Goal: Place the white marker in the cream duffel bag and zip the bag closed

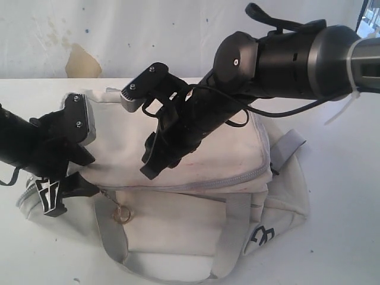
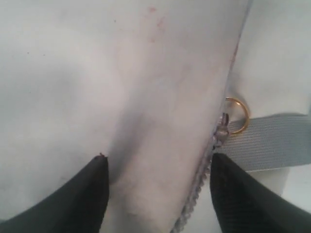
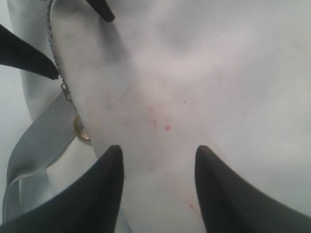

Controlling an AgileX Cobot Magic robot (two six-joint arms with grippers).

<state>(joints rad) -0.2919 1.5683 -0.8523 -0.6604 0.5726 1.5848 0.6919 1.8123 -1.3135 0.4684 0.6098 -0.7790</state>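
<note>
The cream duffel bag (image 1: 196, 142) is soft, matt woven cloth with faint red stains. Its strap (image 2: 272, 141) is ribbed grey webbing. The zipper (image 2: 194, 204) teeth look metallic, though they are blurred. The ring (image 2: 246, 114) is glossy gold-coloured metal. The left gripper (image 2: 158, 156) pads (image 2: 243, 199) are matt black and finely textured.

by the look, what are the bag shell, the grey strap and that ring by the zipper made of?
The cream duffel bag: soft woven fabric, maybe canvas or nylon; matte, creased, with faint reddish stains. The strap: grey woven webbing, its ribbed weave visible. The ring: likely metal, a shiny gold or brass tone. The zipper: grey teeth; plastic or metal is unclear.
</note>
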